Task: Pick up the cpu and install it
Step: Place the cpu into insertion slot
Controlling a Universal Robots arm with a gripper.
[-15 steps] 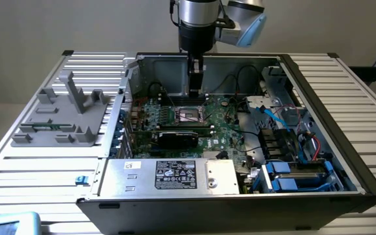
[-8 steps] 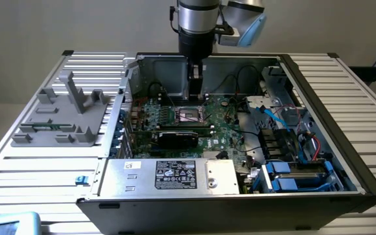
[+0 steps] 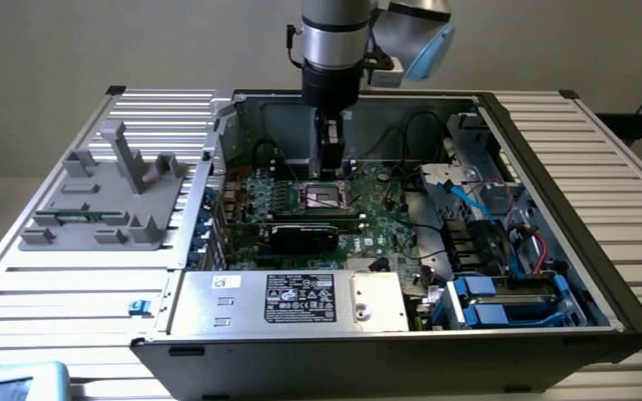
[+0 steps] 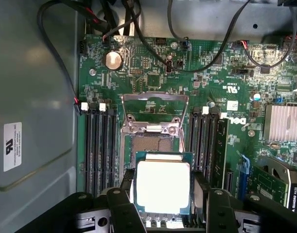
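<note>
**CPU GRASPED OVER OPEN SOCKET, NOT SEATED**

1. Arm: 1 arm reaches straight down into the open computer case (image 3: 588, 276), which lies on a slatted metal table (image 3: 76, 284). The gripper (image 3: 330, 171) hangs over the middle of the green motherboard (image 4: 153, 73), toward the far wall of the case.

2. Jaws: the 2 black fingers (image 4: 128, 187) stand on opposite edges of the cpu (image 4: 163, 187) and are clamped on it. The jaws are grasping the chip.

3. Cpu: it is level, with its pale metal top facing up. It is above the socket (image 4: 150, 143) and partly covers it. It is not in the socket.

4. Socket: it is open. Its metal retaining frame (image 4: 154, 104) is swung up and back, and the socket bed shows beyond the chip. Black memory slots (image 4: 99, 145) run along 2 sides of the socket.

5. Surroundings:
- A round coin battery (image 4: 113, 59) sits on the board beyond the frame.
- Black cables (image 4: 197, 63) cross the board.
- A black card (image 3: 310, 234) stands just near of the socket.
- A silver box with a black label (image 3: 287, 299) fills the near edge of the case.
- A grey plastic holder (image 3: 109, 196) rests on the table at the exterior view's left, well apart from the gripper.
</note>
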